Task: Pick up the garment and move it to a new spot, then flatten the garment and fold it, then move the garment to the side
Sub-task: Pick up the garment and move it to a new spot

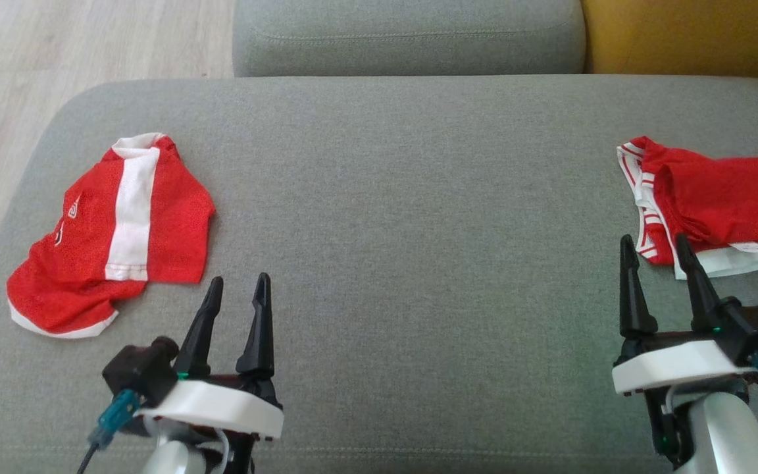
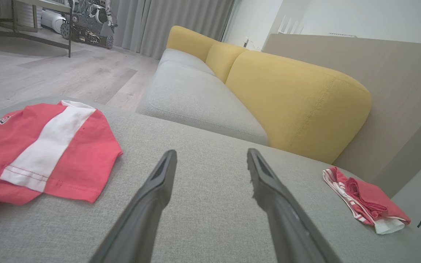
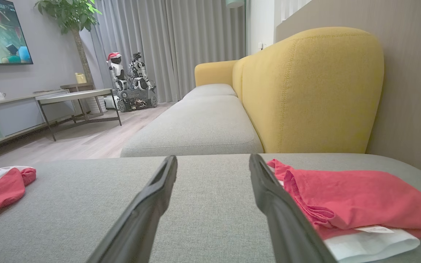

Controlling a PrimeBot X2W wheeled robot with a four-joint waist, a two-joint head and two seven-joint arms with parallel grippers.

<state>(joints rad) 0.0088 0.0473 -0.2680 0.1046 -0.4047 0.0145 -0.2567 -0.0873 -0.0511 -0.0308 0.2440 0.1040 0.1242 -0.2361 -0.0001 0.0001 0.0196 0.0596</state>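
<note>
Two red garments on the cushion (image 1: 418, 217), well apart: shirt (image 1: 112, 230) near its left end, shorts (image 1: 714, 197) at its right end. Shirt rumpled, white stripe up, hem bunched and one side turned under; neither flattened nor folded, so probably the piece yet to be picked up. Shorts doubled over, white waistband toward the cushion's front edge; possibly a finished piece parked aside, though cannot say for sure. Open stretch of cushion between them, likely the new spot for spreading and folding.

Spread wide and empty, left gripper (image 1: 239, 280) low over the cushion's front left part, just beside the shirt's near corner, not touching it. Likewise spread wide and holding nothing, right gripper (image 1: 654, 240) over the cushion's front right part, one fingertip (image 1: 682, 242) crossing the shorts' white edge in the head view; touching or merely above, cannot tell. Both set fingers-forward, each facing open cushion between the garments, seemingly a ready stance ahead of any grasp. Task judged at its very start: no lift, no flattening, no fold yet on the shirt.

Writing: small white marking on the shirt's chest, toward the cushion's left edge, maybe a digit or crest, too creased to read. White tag (image 3: 375, 229) at the shorts' waistband, print too small to read. No brand legible on either garment.
</note>
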